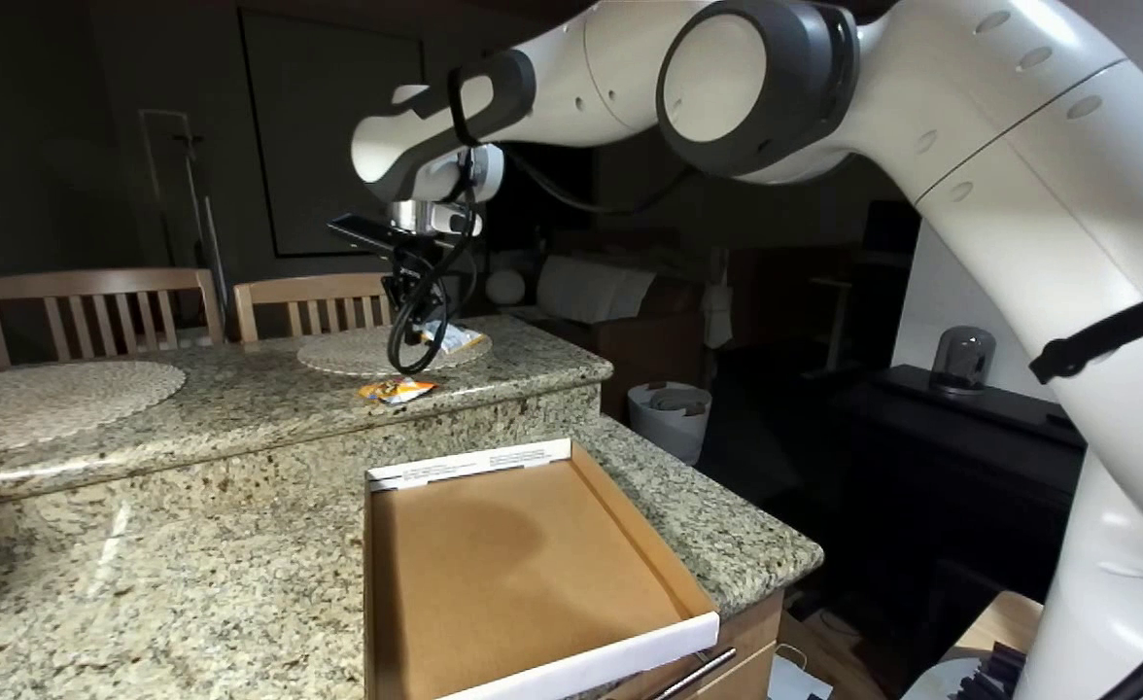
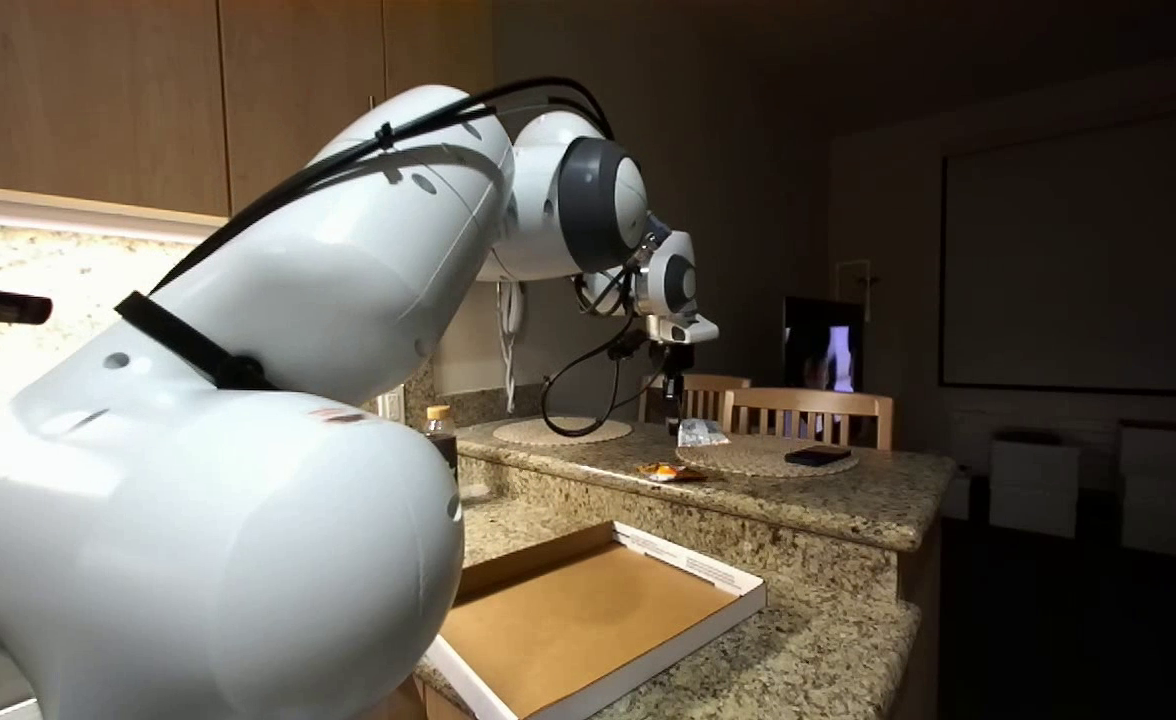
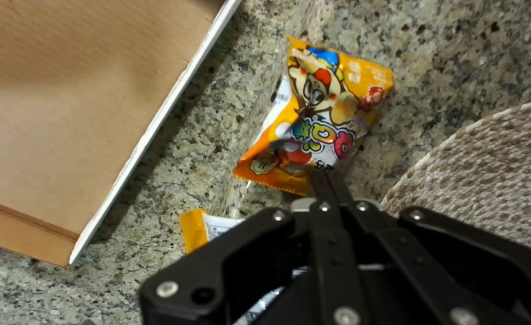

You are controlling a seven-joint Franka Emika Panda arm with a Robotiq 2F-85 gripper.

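Silvery packet (image 2: 703, 433), one only, is pinched in the tightly closed pincer (image 3: 328, 175), near one orange packet (image 3: 322, 115)

All views share the orange packet (image 3: 322, 113), the wrist's closest.

A packet (image 3: 324, 108) lies on the counter (image 3: 473, 49) between box (image 3: 67, 117) and placemat (image 3: 486, 176).

Slat-back wooden chairs (image 1: 95, 283) are set behind the stepped granite counter (image 1: 222, 583). Wooden upper cabinets (image 2: 88, 100) are mounted over a brightly lit backsplash (image 2: 88, 272). A framed panel (image 2: 1068, 260) is seen on the shadowed far wall (image 2: 893, 205).
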